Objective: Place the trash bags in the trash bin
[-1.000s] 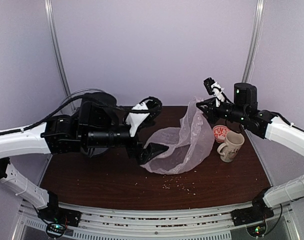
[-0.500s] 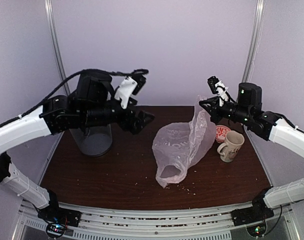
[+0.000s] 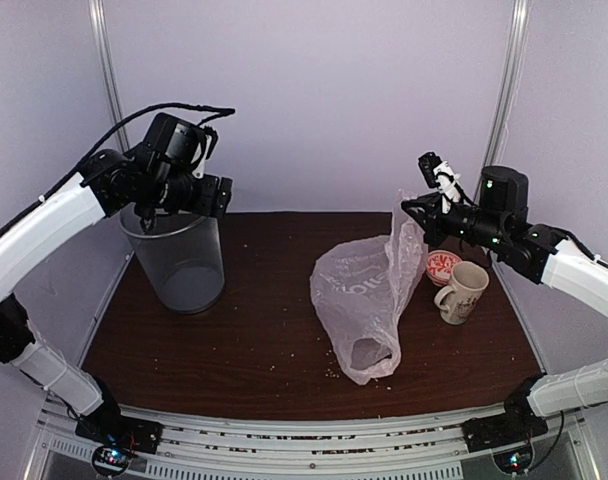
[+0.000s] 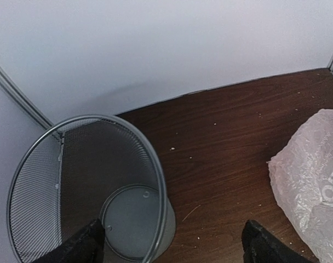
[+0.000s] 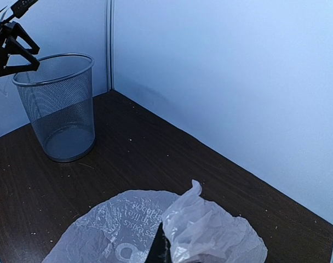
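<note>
My clamped right gripper (image 3: 416, 212) is dangling the pinkish translucent plastic bag (image 3: 369, 290), with the grey mesh bin (image 3: 174, 262) standing well left.

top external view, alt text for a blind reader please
The right gripper holds a pinkish plastic bag up by its top, its bottom resting on a dark table. The left gripper hangs open over a mesh bin at far left; a mug stands right of the bag.

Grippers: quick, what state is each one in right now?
Left gripper: open, holding nothing, above the trash bin.
Right gripper: shut on the trash bag, pinching its top edge.
</note>
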Robot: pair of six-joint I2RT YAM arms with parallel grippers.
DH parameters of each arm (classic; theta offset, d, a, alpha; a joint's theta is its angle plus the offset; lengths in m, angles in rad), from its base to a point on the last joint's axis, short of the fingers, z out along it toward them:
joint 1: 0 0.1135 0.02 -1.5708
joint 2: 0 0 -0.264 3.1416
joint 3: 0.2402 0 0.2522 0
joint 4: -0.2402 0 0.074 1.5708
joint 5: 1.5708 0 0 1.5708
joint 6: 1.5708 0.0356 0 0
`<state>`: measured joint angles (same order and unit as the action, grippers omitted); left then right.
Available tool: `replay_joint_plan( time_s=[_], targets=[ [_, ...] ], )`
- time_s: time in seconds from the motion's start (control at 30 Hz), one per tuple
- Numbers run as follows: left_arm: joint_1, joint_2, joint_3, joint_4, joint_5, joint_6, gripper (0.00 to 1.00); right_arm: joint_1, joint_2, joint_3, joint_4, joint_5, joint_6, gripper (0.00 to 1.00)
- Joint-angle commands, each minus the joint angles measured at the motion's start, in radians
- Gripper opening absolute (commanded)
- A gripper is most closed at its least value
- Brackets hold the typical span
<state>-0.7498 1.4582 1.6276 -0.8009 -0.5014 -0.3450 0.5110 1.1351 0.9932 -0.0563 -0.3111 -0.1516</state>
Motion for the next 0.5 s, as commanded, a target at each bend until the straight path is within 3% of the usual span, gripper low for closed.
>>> replay_joint_plan(
  time_s=[0.0, 0.3, 0.47],
  targets=[
    [0.056, 0.024, 0.075, -0.148, -0.036, -0.029, 0.87, 0.007, -0.013, -0.014, 0.009, 0.013, -0.009, 0.00],
    [0.114, 0.074, 0.048, -0.158, 0.097, 0.033, 0.76, 0.007, -0.011, -0.018, 0.012, 0.018, -0.017, 0.00],
    [0.117, 0.098, 0.048, -0.159, 0.086, 0.047, 0.66, 0.007, -0.012, -0.020, 0.012, 0.015, -0.022, 0.00]
  ],
)
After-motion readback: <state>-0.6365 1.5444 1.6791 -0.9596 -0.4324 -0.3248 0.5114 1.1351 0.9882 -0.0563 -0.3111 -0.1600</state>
